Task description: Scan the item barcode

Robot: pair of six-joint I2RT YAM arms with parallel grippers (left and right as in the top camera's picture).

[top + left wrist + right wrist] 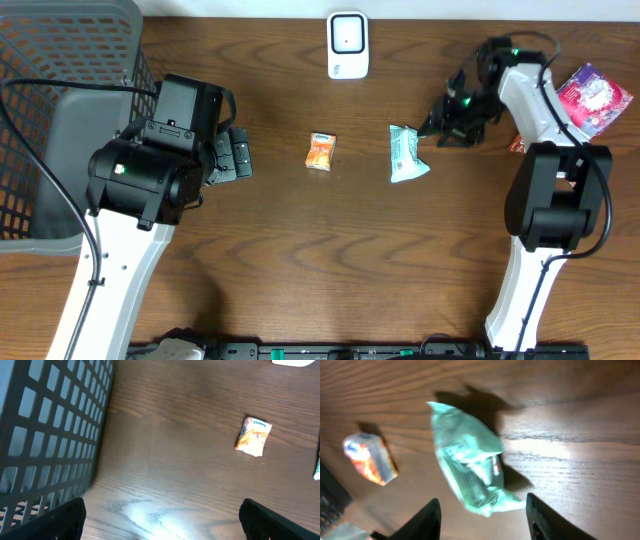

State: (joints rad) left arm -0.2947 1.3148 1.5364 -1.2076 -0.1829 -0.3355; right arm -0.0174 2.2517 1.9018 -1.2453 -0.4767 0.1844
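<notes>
A pale green packet lies flat on the wooden table near the middle. In the right wrist view the green packet sits just ahead of my right gripper, whose jaws are open, with the packet's crimped tail reaching between the fingertips without touching either. No barcode is legible on it. My right gripper hovers just right of the packet. A small orange snack packet lies left of it. My left gripper is wide open and empty over bare wood, with the orange packet well ahead of it.
A white scanner unit stands at the back centre edge. A dark mesh basket fills the left side, close to the left arm. A red-pink packet lies at the far right behind the right arm.
</notes>
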